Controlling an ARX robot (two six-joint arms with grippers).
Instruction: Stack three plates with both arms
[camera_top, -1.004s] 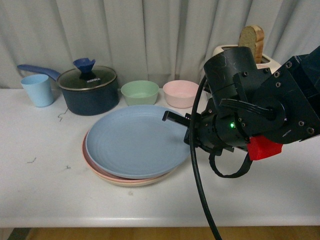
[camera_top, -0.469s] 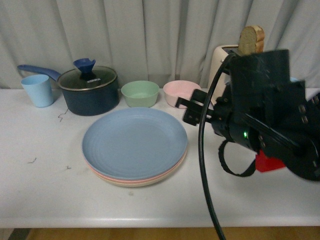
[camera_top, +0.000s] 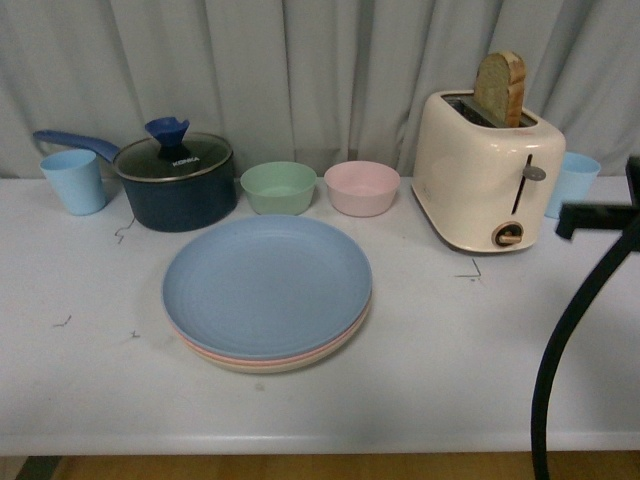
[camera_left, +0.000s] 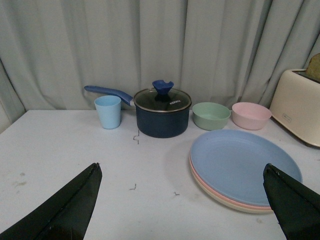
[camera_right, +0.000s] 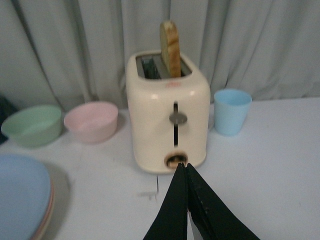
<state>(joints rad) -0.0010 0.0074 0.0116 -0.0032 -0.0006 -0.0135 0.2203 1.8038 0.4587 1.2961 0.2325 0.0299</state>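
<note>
Three plates lie stacked on the white table: the blue plate (camera_top: 267, 284) on top, the pink plate (camera_top: 262, 357) under it and the beige plate (camera_top: 262, 367) at the bottom, only their rims showing. The stack also shows in the left wrist view (camera_left: 242, 162). My left gripper (camera_left: 182, 192) is open and empty, above the table in front of the stack. My right gripper (camera_right: 185, 166) is shut and empty, facing the toaster, well clear of the plates. In the front view only a piece of the right arm (camera_top: 598, 214) and its cable show at the right edge.
A cream toaster (camera_top: 485, 170) with a bread slice stands at the back right, a light blue cup (camera_top: 571, 182) behind it. A green bowl (camera_top: 279, 186), a pink bowl (camera_top: 361, 187), a dark pot (camera_top: 177, 180) with lid and another blue cup (camera_top: 73, 180) line the back.
The right arm has pulled back from beside the plates to the far right edge, uncovering the toaster. The blue plate has settled flat and centred on the stack.
</note>
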